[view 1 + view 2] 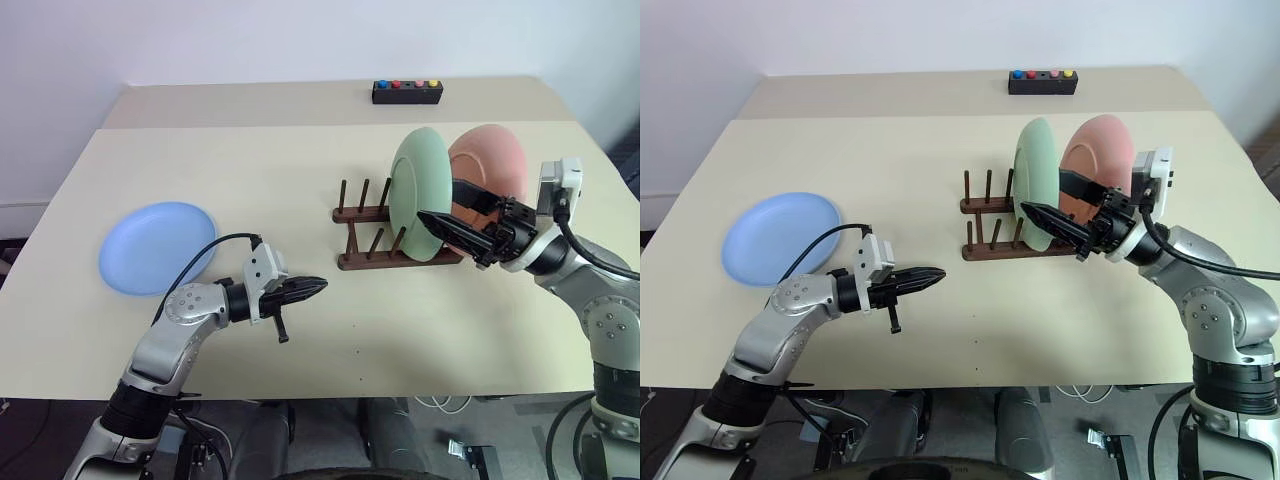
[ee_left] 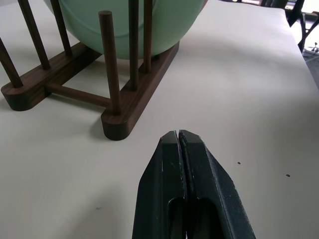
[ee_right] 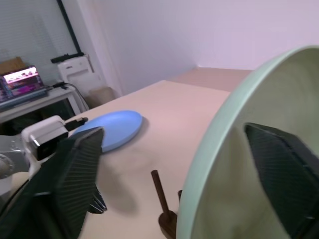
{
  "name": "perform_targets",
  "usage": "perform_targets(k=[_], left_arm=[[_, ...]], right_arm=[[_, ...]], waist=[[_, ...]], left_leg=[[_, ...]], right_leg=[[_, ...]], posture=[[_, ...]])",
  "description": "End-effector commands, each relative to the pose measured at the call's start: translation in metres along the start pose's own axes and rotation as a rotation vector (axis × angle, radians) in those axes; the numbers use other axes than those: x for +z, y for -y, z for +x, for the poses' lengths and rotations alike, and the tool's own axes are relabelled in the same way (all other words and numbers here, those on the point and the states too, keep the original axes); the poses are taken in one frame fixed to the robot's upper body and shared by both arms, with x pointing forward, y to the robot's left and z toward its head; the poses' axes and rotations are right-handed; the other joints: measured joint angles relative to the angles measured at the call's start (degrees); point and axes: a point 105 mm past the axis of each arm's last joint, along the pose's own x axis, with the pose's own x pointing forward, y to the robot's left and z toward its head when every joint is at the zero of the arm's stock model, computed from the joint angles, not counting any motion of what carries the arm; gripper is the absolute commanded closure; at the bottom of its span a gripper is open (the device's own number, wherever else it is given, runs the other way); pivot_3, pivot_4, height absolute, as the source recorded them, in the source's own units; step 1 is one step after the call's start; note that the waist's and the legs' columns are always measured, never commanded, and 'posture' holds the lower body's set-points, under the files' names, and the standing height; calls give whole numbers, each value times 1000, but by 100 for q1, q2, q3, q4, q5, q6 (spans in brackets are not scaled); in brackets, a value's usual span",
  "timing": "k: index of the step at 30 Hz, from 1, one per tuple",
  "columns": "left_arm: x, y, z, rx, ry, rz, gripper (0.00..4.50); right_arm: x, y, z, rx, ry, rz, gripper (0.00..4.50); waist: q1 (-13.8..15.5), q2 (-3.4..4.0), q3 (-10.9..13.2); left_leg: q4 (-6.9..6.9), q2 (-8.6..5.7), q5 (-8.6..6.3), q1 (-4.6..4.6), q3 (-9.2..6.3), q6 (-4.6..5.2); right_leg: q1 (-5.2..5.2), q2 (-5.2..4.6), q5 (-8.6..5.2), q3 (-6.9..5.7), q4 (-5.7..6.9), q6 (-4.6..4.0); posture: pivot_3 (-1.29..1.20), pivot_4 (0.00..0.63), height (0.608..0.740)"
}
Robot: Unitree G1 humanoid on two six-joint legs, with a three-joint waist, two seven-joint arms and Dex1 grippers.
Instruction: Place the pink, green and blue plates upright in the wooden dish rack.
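The green plate stands upright in the wooden dish rack, and the pink plate stands upright just behind it at the rack's right end. My right gripper is open, one finger on each side of the green plate's edge; the wrist view shows both fingers spread wide with the green rim between them. Far left, the blue plate lies flat on the table. My left gripper is shut and empty, hovering low over the table, pointing at the rack's front end.
A small black box with coloured buttons sits at the table's far edge. Several free pegs stand at the rack's left end. Bare tabletop lies between the blue plate and the rack.
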Motion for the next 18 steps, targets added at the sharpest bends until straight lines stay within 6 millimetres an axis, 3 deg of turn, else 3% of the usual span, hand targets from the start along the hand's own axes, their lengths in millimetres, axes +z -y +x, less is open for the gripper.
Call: perform_targets(k=[1, 18], left_arm=[[9, -1, 1, -3, 28, 38, 4500], [10, -2, 1, -3, 31, 43, 4500]], right_arm=[[15, -4, 0, 3, 37, -77, 48], [46, -5, 1, -46, 21, -325, 48]], waist=[[0, 0, 0], [2, 0, 0]], left_leg=[[0, 0, 0, 0, 0, 0], [0, 0, 0, 0, 0, 0]], right_leg=[[0, 0, 0, 0, 0, 0], [0, 0, 0, 0, 0, 0]], posture=[[0, 150, 740], [0, 150, 740]])
